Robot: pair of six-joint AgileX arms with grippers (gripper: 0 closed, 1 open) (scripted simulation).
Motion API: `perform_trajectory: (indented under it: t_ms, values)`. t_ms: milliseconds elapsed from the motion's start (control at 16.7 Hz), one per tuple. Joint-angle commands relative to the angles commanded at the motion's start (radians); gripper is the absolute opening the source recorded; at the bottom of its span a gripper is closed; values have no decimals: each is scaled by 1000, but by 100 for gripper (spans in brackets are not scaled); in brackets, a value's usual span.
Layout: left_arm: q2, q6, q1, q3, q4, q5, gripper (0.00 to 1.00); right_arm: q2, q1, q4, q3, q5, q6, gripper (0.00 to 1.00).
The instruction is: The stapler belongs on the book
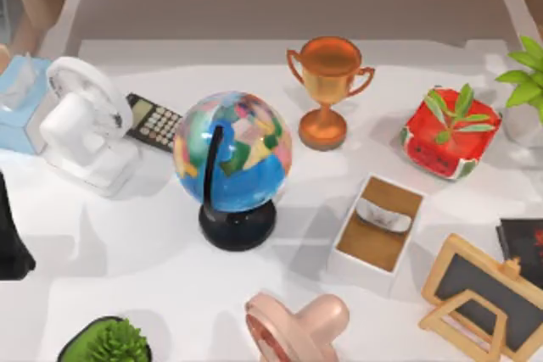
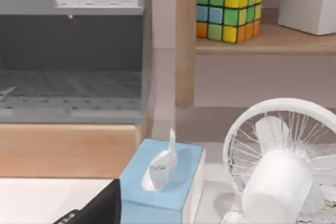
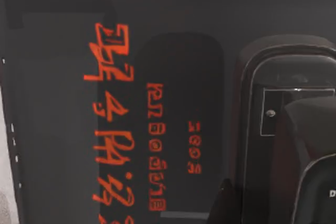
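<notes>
The book is a flat black cover with red marks, seen close up in the right wrist view. In the top view the book lies at the table's right edge, partly cut off. A glossy black stapler with a rounded outline sits over the cover's side; I cannot tell whether it rests on the book or hangs just above it. My right gripper is close over the book beside the stapler. My left arm is parked at the left edge, and a dark part of my left gripper shows in its wrist view.
A wood-framed blackboard easel stands just left of the book. An open box, globe, trophy, red planter, white fan, tissue box, calculator and pink fan crowd the table.
</notes>
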Motion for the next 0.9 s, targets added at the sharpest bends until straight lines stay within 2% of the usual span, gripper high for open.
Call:
perform_trajectory:
  t_ms: [420, 900]
  values:
    - [0, 0, 0, 0, 0, 0, 100, 24, 3, 60, -35, 0, 1, 0]
    - [0, 0, 0, 0, 0, 0, 100, 24, 3, 60, -35, 0, 1, 60]
